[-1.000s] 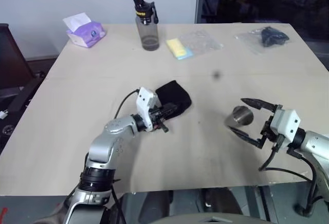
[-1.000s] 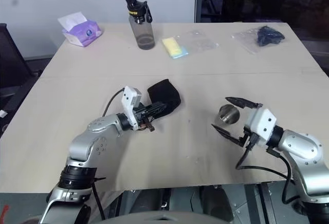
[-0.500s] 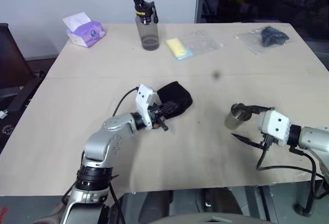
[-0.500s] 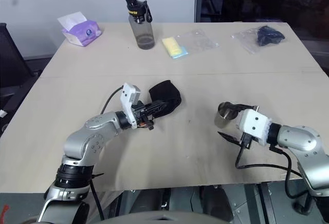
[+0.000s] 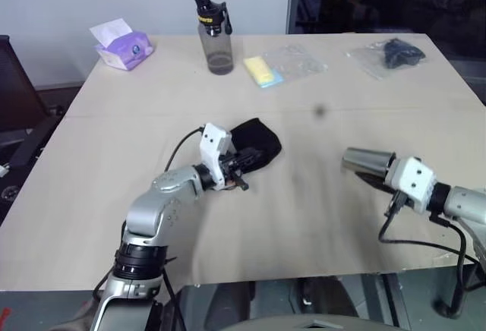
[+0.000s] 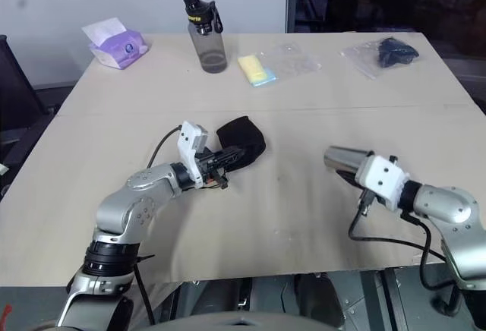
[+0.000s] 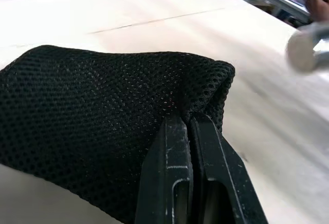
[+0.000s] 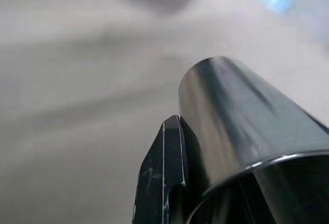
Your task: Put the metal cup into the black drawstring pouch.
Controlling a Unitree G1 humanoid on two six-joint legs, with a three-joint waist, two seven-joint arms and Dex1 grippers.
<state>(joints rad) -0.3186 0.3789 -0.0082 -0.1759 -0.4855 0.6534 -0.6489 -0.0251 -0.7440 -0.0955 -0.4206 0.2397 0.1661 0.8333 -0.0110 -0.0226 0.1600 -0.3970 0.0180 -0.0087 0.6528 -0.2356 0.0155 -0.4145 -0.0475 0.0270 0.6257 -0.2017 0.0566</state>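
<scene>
A second ago the right gripper (image 5: 373, 170) stood with its fingers spread wide on either side of the metal cup (image 5: 364, 161), which sat upright on the table (image 5: 114, 187) between them. Half a second ago the fingers were still spread, one of them at the cup's rim. Now they are clamped on it — one black finger (image 8: 164, 183) lies against the cup's outer wall in the right wrist view — and the cup no longer stands upright: it lies tipped on its side, base pointing toward the black drawstring pouch (image 5: 258, 143), open mouth at the gripper.
</scene>
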